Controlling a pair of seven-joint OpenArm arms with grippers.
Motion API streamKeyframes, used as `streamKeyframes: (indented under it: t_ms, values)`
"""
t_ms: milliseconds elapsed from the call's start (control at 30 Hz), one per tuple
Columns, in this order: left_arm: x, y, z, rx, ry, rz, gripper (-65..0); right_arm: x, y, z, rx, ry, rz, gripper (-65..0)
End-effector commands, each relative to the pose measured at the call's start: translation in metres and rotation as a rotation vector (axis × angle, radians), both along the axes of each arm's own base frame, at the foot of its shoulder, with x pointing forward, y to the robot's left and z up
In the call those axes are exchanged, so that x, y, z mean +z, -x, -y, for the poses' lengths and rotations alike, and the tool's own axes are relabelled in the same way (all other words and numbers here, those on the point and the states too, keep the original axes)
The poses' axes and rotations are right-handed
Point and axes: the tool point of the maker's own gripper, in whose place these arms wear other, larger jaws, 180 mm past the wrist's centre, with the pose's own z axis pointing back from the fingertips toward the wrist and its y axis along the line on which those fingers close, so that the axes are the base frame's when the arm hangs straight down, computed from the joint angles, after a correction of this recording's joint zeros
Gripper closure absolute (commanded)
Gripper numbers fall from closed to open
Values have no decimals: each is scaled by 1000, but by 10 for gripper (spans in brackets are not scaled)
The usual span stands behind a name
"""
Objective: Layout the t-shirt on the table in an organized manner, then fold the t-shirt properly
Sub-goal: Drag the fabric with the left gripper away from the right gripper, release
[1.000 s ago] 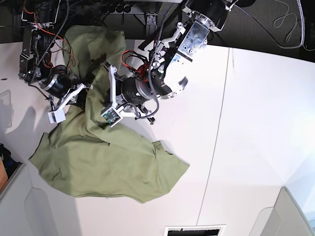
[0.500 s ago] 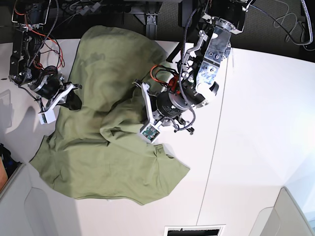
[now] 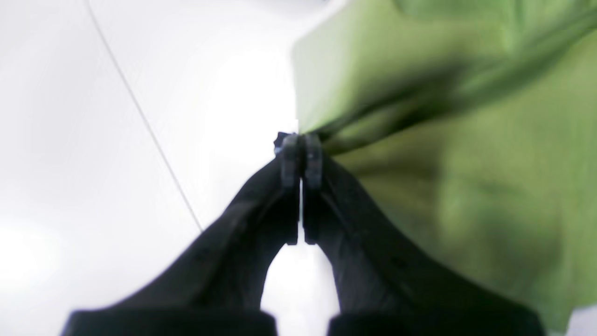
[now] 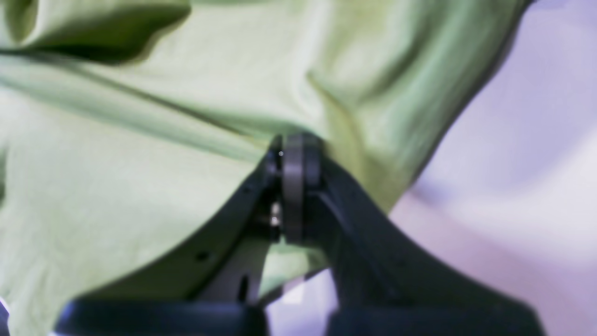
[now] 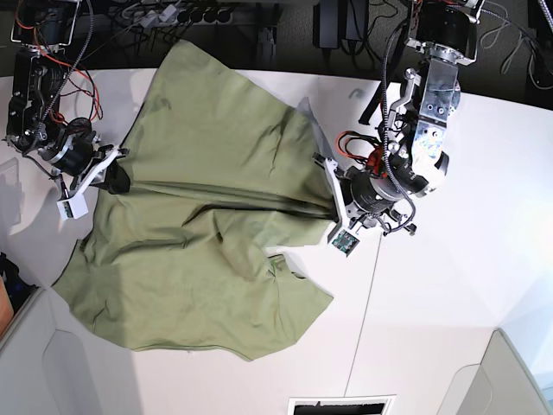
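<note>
Olive t-shirt [image 5: 207, 216] on white surface [image 5: 449, 285], stretched 9-to-3 o'clock: left hand [image 5: 333, 206] & right hand [image 5: 111, 173] each clamped on an edge, prob. to flatten wrinkles before folding.

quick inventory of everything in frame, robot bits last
t-shirt: 1, olive green, spread across the left and middle of the table, wrinkled, pulled between the two tools
table: 1, white, with a thin dark seam running across it
grey panels: 2, light grey, at the lower left and lower right corners of the base view
cables: several, dark, along the far edge behind the table
right tool: 1, black, shut on the t-shirt at its left edge in the base view
left tool: 1, black, shut on the t-shirt at its right edge in the base view
</note>
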Motion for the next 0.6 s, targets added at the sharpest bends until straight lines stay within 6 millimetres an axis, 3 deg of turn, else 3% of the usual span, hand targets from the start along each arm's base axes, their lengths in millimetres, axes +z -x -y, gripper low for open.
streamKeyframes:
  t_ms: [0, 133, 267, 300, 400, 567]
  values:
    - [6, 5, 1, -33, 1, 10, 0, -7, 6, 22, -20, 87, -57, 0]
    - [-1, 53, 29, -182, 114, -92, 0, -6, 6, 22, -20, 87, -56, 0]
    - [15, 104, 76, -364, 351, -156, 0, -7, 7, 22, -20, 88, -58, 0]
    - [18, 109, 79, -369, 379, -162, -64, -7, 7, 22, -20, 88, -58, 0]
    - [21, 107, 78, -348, 383, -150, -279, -7, 7, 22, -20, 87, -58, 0]
    - [42, 66, 40, -205, 370, -32, -303, -7, 6, 22, -20, 87, -57, 0]
